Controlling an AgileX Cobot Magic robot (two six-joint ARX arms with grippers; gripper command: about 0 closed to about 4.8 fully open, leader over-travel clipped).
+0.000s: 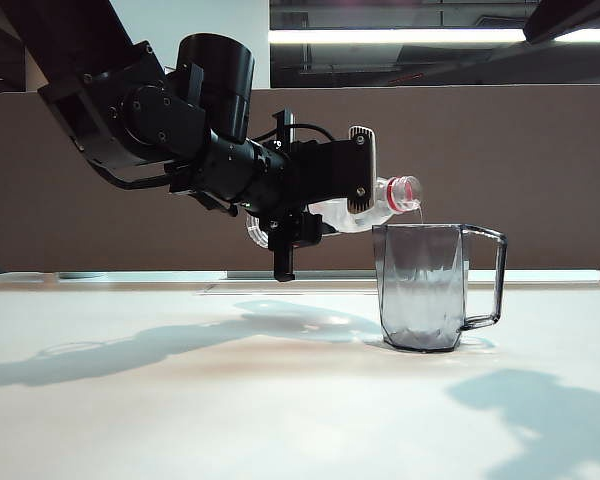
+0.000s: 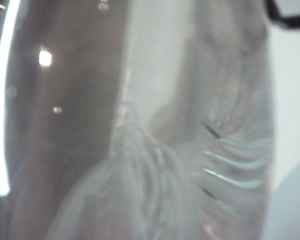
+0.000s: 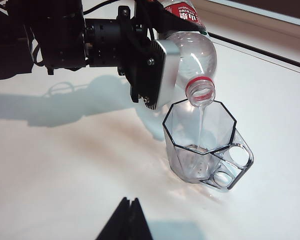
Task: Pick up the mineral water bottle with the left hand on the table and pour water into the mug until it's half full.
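Nearest the right wrist camera sits the right pincer (image 3: 124,220), only its dark fingertips showing, drawn together with no visible gap and holding nothing, hovering high over the pale surface (image 3: 65,165) well apart from the work. In the exterior view this pincer is just visible as a dark shape at the top right edge.

The left pincer (image 1: 355,185) is clamped on the bottle (image 1: 380,200), a grey finger pad (image 3: 162,75) pressed against its clear body. The left wrist view is filled by the bottle's ribbed wall (image 2: 190,150), too close to show more. The bottle lies nearly level in the air, its open, red-ringed mouth at about 11 o'clock above the mug (image 1: 425,285), just over the rim. A thin stream of water (image 3: 201,125) falls from the mouth into the mug.

The mug stands upright on the surface, its handle toward 3 o'clock in the exterior view.

Progress, as I judge it: lifting and tilting are done, and pouring is under way. The water seems only to cover the mug's bottom, though the smoky wall makes the level hard to read. What remains is filling to the halfway mark, then tipping the bottle upright.
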